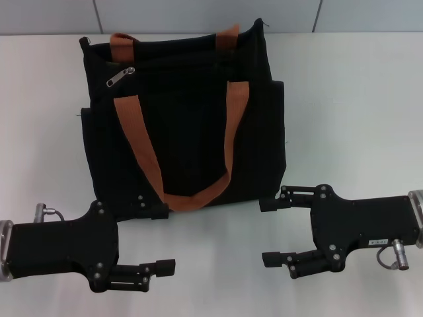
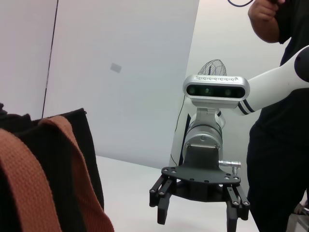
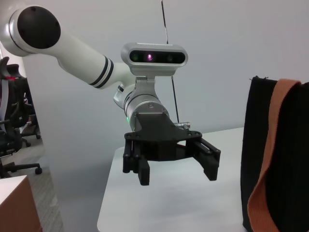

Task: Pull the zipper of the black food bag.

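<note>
The black food bag (image 1: 192,125) stands upright at the back middle of the white table, with one looped orange-brown strap (image 1: 142,148) hanging down its front. Its silver zipper (image 1: 121,78) lies near the bag's top left corner. My left gripper (image 1: 162,238) hovers open and empty in front of the bag's lower left, its upper finger close to the bag's bottom edge. My right gripper (image 1: 268,230) is open and empty off the bag's lower right corner. The two face each other. The left wrist view shows the bag (image 2: 84,145) and the right gripper (image 2: 198,217); the right wrist view shows the left gripper (image 3: 177,172) and the bag (image 3: 258,145).
The white table (image 1: 350,112) stretches to both sides of the bag. A person in black (image 2: 280,135) stands beyond the table's right side. Off the left side are an office chair (image 3: 12,140) and a cardboard box (image 3: 14,203).
</note>
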Available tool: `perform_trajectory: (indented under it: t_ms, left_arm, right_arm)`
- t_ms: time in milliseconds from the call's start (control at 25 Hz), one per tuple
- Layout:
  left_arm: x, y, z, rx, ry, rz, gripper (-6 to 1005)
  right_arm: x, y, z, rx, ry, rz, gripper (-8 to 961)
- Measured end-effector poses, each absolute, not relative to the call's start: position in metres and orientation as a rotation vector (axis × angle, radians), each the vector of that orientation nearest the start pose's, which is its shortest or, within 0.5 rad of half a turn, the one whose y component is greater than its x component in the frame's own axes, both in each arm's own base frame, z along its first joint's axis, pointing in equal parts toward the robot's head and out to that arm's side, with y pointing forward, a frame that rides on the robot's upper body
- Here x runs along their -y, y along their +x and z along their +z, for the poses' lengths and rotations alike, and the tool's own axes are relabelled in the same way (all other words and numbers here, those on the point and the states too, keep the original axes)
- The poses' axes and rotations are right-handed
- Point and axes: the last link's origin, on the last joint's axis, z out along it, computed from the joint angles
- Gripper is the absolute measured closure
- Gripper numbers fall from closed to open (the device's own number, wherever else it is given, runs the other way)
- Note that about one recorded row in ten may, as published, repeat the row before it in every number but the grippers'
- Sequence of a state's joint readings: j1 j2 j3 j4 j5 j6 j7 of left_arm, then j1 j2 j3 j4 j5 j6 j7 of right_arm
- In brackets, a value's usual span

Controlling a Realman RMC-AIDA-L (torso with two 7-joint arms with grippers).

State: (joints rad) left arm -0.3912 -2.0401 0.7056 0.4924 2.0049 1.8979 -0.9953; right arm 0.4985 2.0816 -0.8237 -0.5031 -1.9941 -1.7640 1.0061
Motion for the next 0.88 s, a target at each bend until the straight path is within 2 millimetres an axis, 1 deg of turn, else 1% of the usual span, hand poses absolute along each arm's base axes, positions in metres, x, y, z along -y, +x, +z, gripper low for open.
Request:
perform_trajectory:
  t_ms: [880]
  left_arm:
    - [-0.2376, -0.2845, -0.0065, 0.329, -2.918, -0.993, 164]
  right_arm:
    - [-0.2694, 0.2556, -0.0368, -0.200, -3.014, 0.863, 134]
